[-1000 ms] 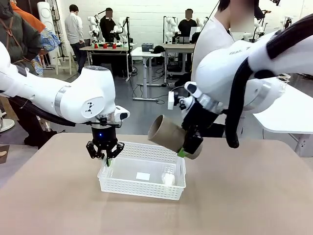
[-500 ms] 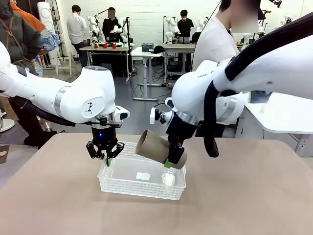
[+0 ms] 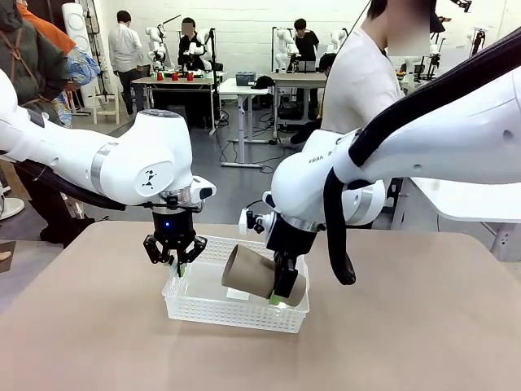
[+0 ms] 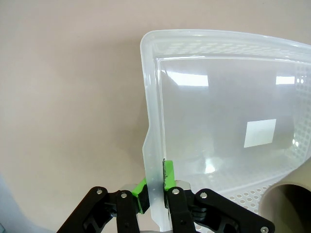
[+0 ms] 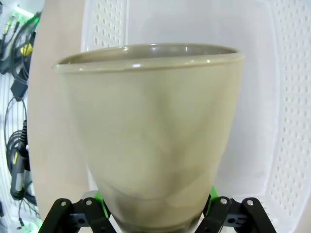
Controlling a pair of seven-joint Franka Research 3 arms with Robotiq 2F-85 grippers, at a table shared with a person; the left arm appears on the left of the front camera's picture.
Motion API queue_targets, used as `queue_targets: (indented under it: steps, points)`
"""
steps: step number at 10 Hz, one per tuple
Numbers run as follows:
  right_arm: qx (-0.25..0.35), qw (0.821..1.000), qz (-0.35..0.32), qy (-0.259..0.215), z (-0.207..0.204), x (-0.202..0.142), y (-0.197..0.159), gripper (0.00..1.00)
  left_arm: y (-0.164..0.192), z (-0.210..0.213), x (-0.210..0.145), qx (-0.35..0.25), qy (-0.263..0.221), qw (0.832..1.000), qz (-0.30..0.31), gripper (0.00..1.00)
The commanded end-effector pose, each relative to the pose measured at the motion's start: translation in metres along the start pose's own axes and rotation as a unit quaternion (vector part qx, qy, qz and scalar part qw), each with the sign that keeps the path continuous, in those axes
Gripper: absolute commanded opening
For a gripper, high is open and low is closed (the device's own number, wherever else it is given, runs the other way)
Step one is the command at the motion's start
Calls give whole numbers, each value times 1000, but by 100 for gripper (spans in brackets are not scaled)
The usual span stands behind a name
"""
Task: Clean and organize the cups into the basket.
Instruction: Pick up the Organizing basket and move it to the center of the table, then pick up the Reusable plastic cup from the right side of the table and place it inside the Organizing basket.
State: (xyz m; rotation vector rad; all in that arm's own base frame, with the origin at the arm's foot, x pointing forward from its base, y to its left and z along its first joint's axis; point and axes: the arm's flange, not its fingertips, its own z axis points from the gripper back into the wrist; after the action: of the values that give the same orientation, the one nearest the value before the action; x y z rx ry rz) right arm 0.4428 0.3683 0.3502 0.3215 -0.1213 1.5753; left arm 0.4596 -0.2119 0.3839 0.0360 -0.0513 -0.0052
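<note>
Two grips at once. My left fingers (image 4: 165,178) are pinched tight on the thin left end wall of the basket (image 3: 236,314), one pad inside and one outside. The basket sits on the tabletop (image 3: 407,326) in front of me. My right fingers (image 3: 279,298) are spread wide around the narrow base of a tan-brown cup (image 3: 248,271). They hold it tilted on its side, mouth toward my left, low over the basket's right half. I cannot tell whether the cup touches the basket. Beyond the tabletop's far edge stands a person (image 3: 358,81) in a white top.
</note>
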Motion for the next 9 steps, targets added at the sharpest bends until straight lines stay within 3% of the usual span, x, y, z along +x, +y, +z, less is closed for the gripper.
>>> queue_targets:
  steps: [1, 3, 4, 7, 9]
  points:
    - [-7, 1000, 1, 3, -9, 10, -9, 79, -2, -1, 1, -1, -2, 1000, 0, 0]
    - [-3, 1000, 12, -12, -14, 13, -12, 79, -2, -1, 1, -1, -2, 1000, 0, 0]
    - [-2, 1000, 11, -16, -13, 14, -12, 99, -2, -1, 1, -1, -2, 1000, 0, 0]
    - [2, 999, 13, -31, -5, 15, -10, 100, -2, -1, 1, -1, -2, 1000, 0, 0]
    - [-1, 998, 11, -66, 21, 9, -7, 100, -2, -1, 1, -1, -2, 1000, 0, 0]
